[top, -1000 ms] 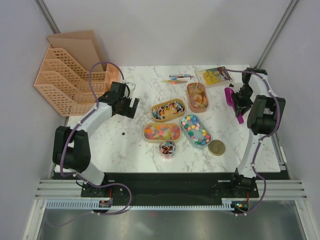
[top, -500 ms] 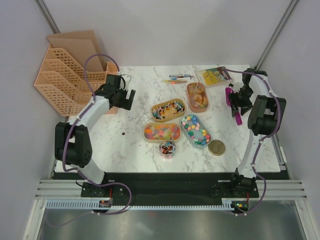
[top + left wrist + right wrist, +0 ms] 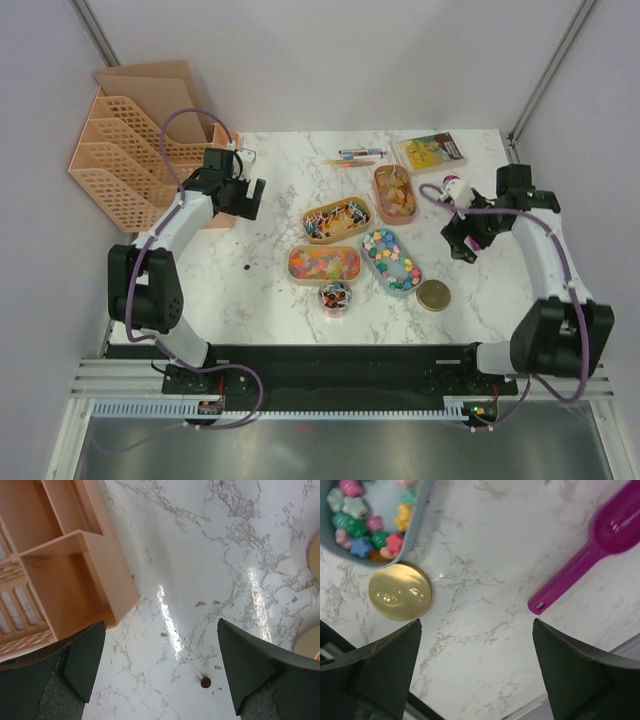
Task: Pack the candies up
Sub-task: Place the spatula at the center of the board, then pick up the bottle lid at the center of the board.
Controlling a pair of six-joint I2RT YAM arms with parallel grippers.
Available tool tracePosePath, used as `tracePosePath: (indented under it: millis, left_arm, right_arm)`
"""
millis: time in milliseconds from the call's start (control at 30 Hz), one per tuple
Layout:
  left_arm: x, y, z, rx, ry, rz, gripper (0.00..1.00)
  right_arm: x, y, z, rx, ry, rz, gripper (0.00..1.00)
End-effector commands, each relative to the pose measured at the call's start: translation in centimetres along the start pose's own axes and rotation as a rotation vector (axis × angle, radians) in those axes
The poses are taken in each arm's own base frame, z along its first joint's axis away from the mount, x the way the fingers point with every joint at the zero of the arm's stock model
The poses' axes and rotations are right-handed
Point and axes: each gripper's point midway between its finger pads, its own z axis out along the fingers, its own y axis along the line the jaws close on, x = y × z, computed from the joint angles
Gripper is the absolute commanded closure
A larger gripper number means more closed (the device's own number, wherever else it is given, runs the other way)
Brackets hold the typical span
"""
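The candies lie sorted in four oval trays mid-table: lollipops with white sticks, orange-brown ones (image 3: pixel 395 193), bright orange-pink-yellow ones (image 3: pixel 324 264) and pastel stars (image 3: pixel 390 260) in a blue tray (image 3: pixel 415 517). A small jar (image 3: pixel 335 296) in front of the trays holds mixed candies. Its gold lid (image 3: pixel 433 295) (image 3: pixel 400 591) lies beside it. A brown lollipop (image 3: pixel 247 267) (image 3: pixel 205 682) lies alone on the marble. My left gripper (image 3: pixel 243 197) (image 3: pixel 160 622) hangs open beside the organizer, holding nothing. The right gripper (image 3: pixel 460 243) (image 3: pixel 476 621) is open over bare marble, between the lid and a magenta scoop (image 3: pixel 592 550).
A peach file organizer (image 3: pixel 135 150) (image 3: pixel 75 575) stands at the back left, close to my left gripper. Coloured pens (image 3: pixel 356 156) and a flat yellow packet (image 3: pixel 430 152) lie at the back. The table's right edge (image 3: pixel 570 700) runs some way to the right of the right gripper.
My right gripper opened, let go of the magenta scoop and drew back toward the near side. The left gripper shifted back and left toward the organizer.
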Motion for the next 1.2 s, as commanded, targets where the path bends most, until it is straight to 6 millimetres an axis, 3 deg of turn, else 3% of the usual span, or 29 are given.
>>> tracePosePath:
  millis: [0, 33, 133, 200, 300, 700, 1167]
  left_arm:
    - [0.2, -0.6, -1.4, 0.033, -0.018, 0.044, 0.00]
    - [0.3, -0.8, -1.4, 0.037, -0.019, 0.044, 0.00]
    - [0.8, -1.1, -1.5, 0.045, -0.009, 0.045, 0.00]
    - [1.1, -1.1, -1.5, 0.045, -0.003, 0.048, 0.00]
    - [1.4, -1.0, -1.8, 0.039, 0.002, 0.059, 0.00]
    - [2.1, -0.8, -2.6, 0.027, 0.003, 0.079, 0.00]
    - [1.8, -0.8, -2.1, 0.030, 0.007, 0.079, 0.00]
  right_arm:
    - [-1.9, 3.9, 0.6, -0.015, -0.139, -0.560, 0.02]
    - [-0.1, 5.7, 1.8, -0.074, -0.106, -0.662, 0.02]
    - [1.9, 8.7, 2.9, -0.157, -0.094, -0.792, 0.02]
    - [2.1, 10.5, 3.5, -0.209, -0.120, -0.881, 0.02]
    - [2.2, 11.5, 4.2, -0.254, -0.134, -0.917, 0.02]
    - [4.6, 12.4, 6.8, -0.386, -0.056, -0.995, 0.02]
    - [6.7, 12.5, 7.7, -0.462, 0.035, -0.935, 0.02]
